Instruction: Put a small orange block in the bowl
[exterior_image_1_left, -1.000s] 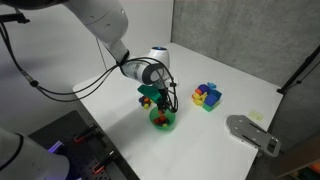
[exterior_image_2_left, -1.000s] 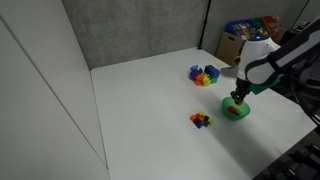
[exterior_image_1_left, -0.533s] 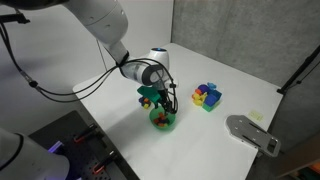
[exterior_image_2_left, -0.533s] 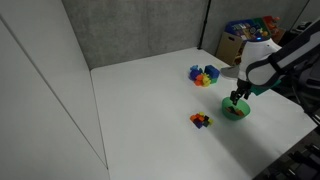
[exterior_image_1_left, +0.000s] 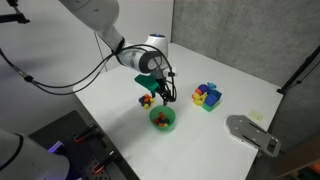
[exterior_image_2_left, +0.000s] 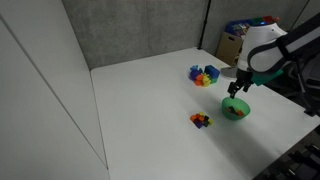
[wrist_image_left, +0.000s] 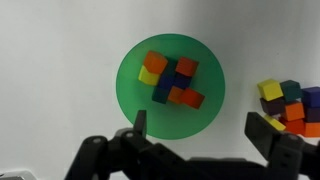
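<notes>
The green bowl (wrist_image_left: 135, 95) lies straight below the wrist camera, with several tiny blocks heaped in its middle. Among them are a small orange block (wrist_image_left: 156, 63), a yellow one and a dark blue one. My gripper (wrist_image_left: 200, 130) is open, one finger over the bowl's near rim and the other over bare table, with nothing between them. In both exterior views the gripper (exterior_image_1_left: 158, 90) (exterior_image_2_left: 238, 90) hangs a short way above the bowl (exterior_image_1_left: 162, 120) (exterior_image_2_left: 235, 111).
A loose pile of tiny blocks (exterior_image_1_left: 146, 100) (exterior_image_2_left: 201, 120) (wrist_image_left: 285, 105) lies on the white table beside the bowl. Larger coloured blocks (exterior_image_1_left: 207, 96) (exterior_image_2_left: 204, 76) sit farther off. A grey device (exterior_image_1_left: 250, 133) rests near the table's corner.
The gripper has opened from partly closed and risen from just inside the bowl to a short way above it. The bowl and both block piles have stayed put.
</notes>
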